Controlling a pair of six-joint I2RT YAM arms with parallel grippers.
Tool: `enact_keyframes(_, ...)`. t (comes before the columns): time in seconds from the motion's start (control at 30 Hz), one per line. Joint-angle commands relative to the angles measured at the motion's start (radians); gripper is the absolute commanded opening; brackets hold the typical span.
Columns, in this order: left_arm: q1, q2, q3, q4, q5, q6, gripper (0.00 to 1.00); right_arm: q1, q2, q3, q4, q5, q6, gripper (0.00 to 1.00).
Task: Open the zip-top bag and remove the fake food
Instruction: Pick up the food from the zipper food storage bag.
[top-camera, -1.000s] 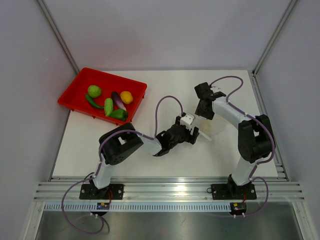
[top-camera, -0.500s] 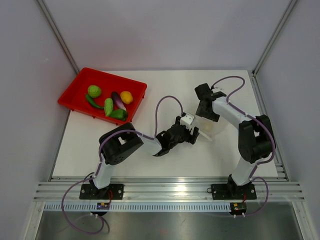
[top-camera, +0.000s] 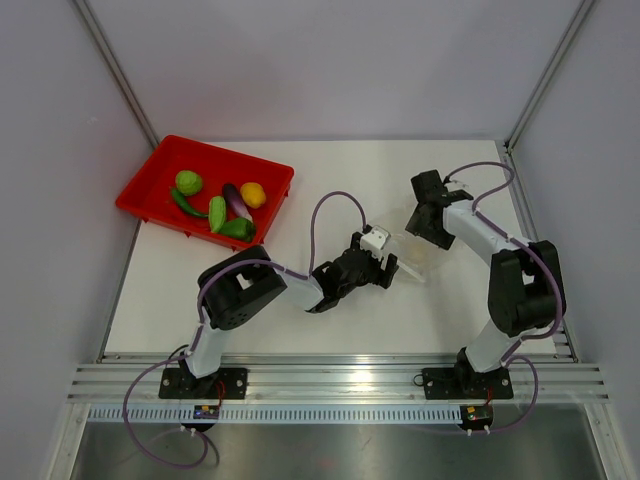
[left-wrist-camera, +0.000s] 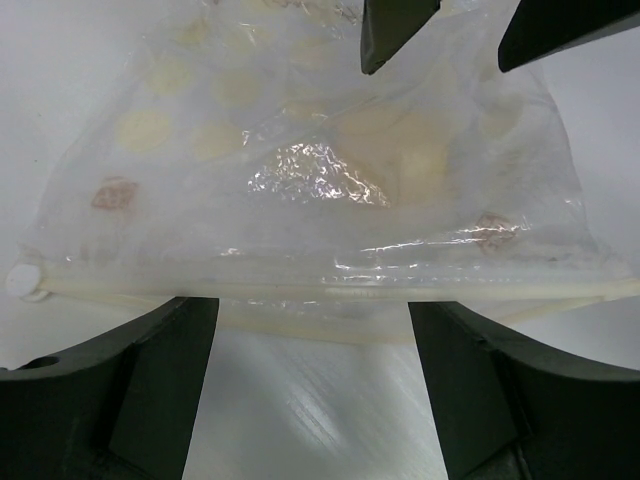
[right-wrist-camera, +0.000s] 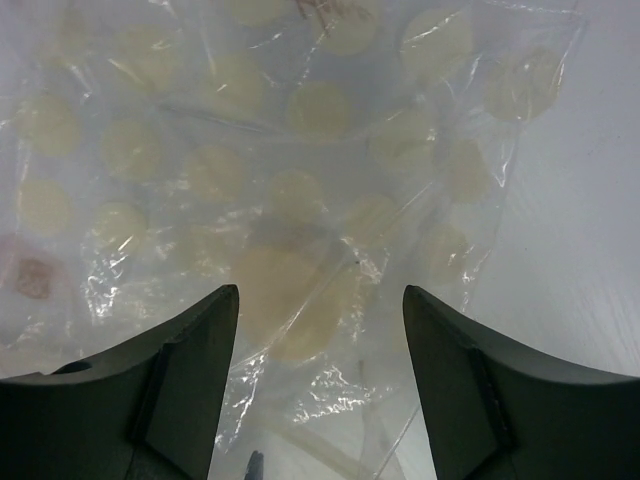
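Room beyond bag (top-camera: 422, 258) (tray (top-camera: 215, 160) well apart)

A red tray (top-camera: 150, 190) is seen lying at a slant. A white table (top-camera: 330, 170) is spread beneath it, reaching mostly to its right. Pale grey walls (top-camera: 320, 60) are raised behind the tray, one aluminium corner strut (top-camera: 115, 70) just beside it. A ribbed aluminium rail (top-camera: 330, 380) is laid well nearer than the tray.
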Motion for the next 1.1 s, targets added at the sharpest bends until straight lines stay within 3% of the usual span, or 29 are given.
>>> enact_keyframes(0.0,0.002,-0.033,0.014,0.042,0.003,-0.003,0.80,-0.061,-0.040,-0.041,0.075,-0.117,0.014,0.74)
enact_keyframes(0.37,0.001,-0.028,0.025,0.040,0.014,-0.015,0.80,-0.098,0.014,-0.091,0.174,-0.295,0.031,0.74)
enact_keyframes(1.07,-0.001,0.036,0.117,-0.035,-0.017,-0.050,0.80,-0.085,0.060,-0.114,0.263,-0.401,0.018,0.62)
